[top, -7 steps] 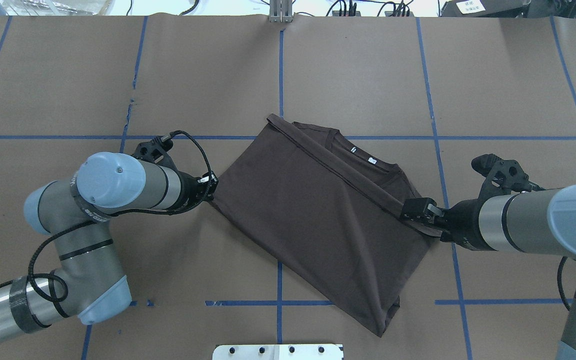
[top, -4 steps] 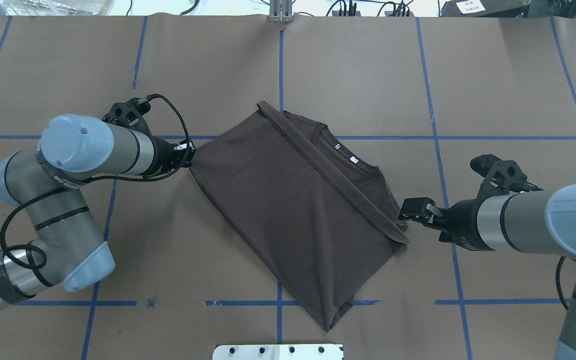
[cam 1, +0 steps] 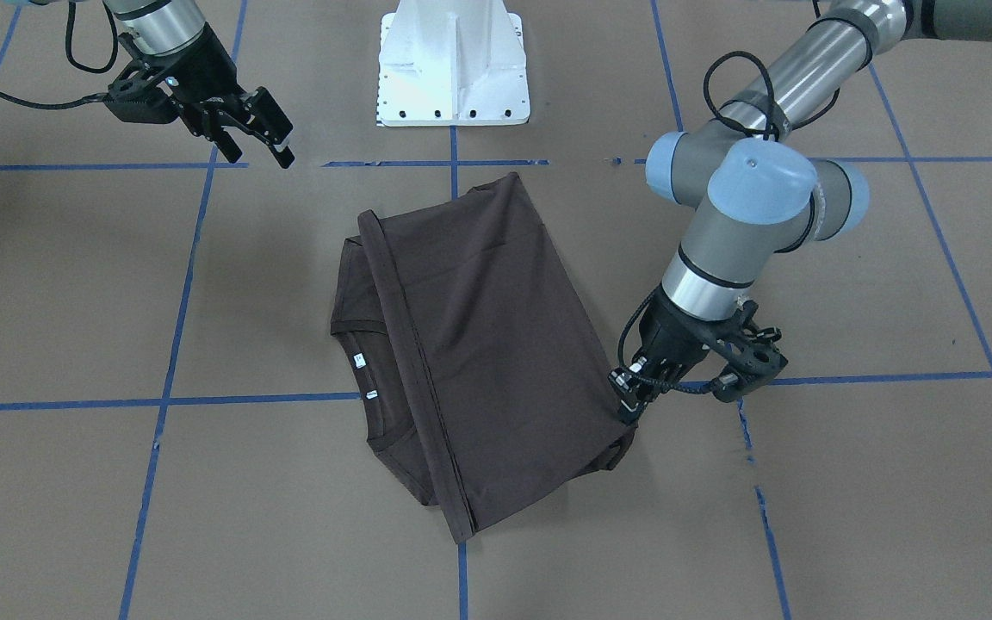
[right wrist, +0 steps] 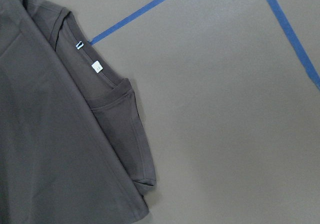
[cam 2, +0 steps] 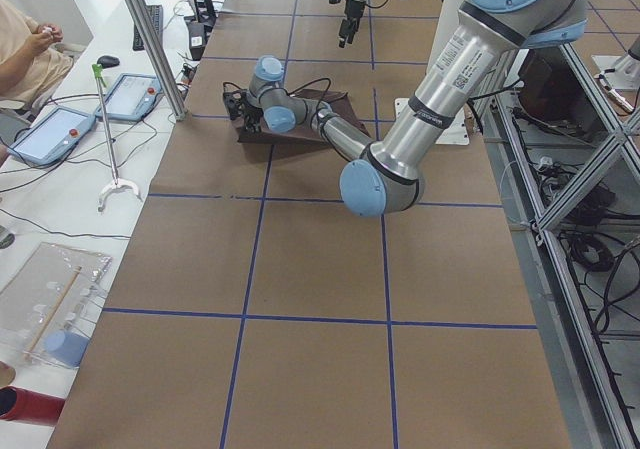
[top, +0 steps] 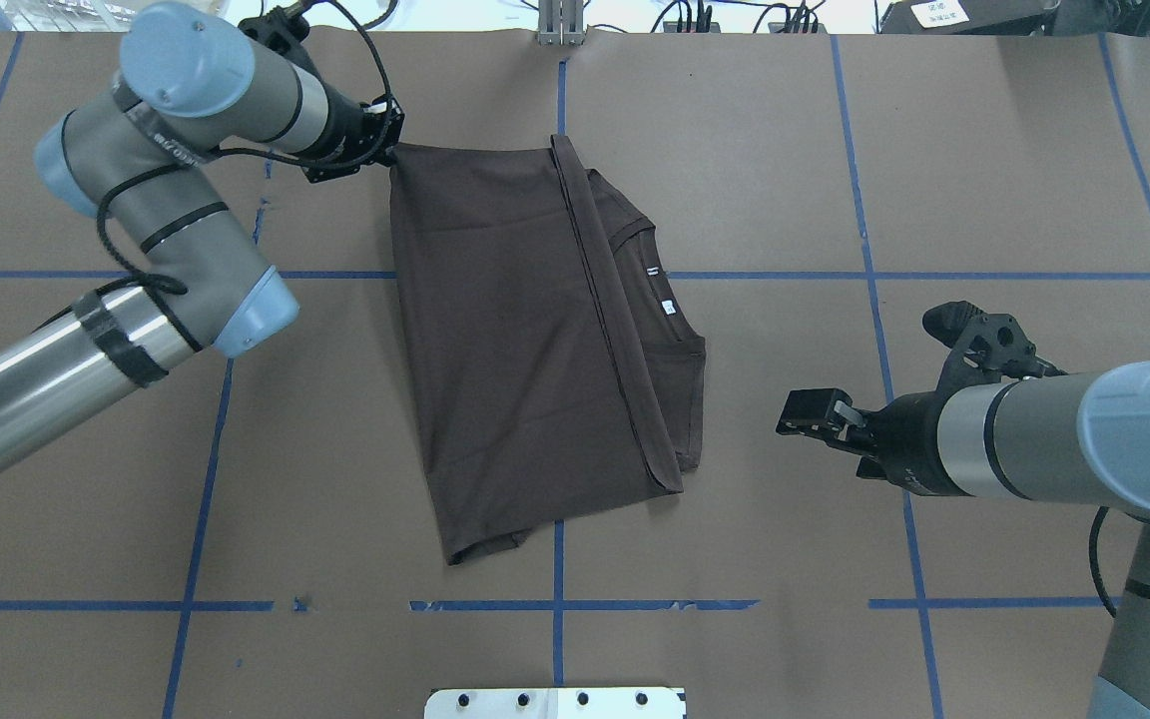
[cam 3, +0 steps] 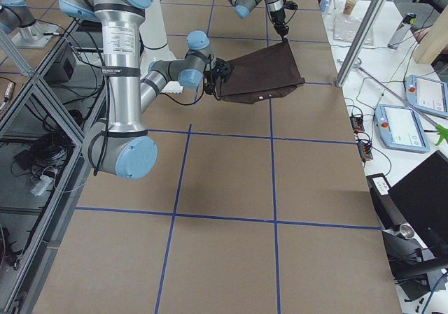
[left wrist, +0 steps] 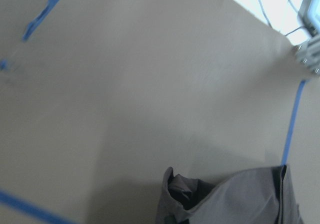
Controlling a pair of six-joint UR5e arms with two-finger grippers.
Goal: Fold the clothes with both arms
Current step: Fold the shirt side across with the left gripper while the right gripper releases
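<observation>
left end effector (top: 388, 152): clenched on the far-left corner of the T-shirt (top: 510, 330). In my front-facing view the fingertips (cam 1: 629, 403) sit right on that corner, and the left wrist cam shows a bunched wad of brown cloth at the bottom of its frame.
left arm (top: 176, 110): comes in from the overhead's left and is bent back on itself, with the wrist pointing along the far side of the worktop (top: 984, 150).
right end effector (top: 803, 411): released, jaws spread with nothing between them. It's hanging well apart from the shirt, out past its right edge.
right arm (top: 1054, 439): reaches in roughly level from the overhead's right.
T-shirt: lying around the middle of the worktop and doubled over. The top layer covers the left part and ends in a long straight hem (top: 610, 320) running far to near. From the right-side cam, the gripped corner looks a bit lifted.
collar (top: 635, 238): peeking out on the right of that hem, with two white tags (top: 667, 307) showing inside it. The right wrist cam catches these too.
worktop: brown paper with a grid of blue tape (top: 557, 100).
white base plate (cam 1: 453, 69): at the robot's edge of the worktop, clear of the shirt.
</observation>
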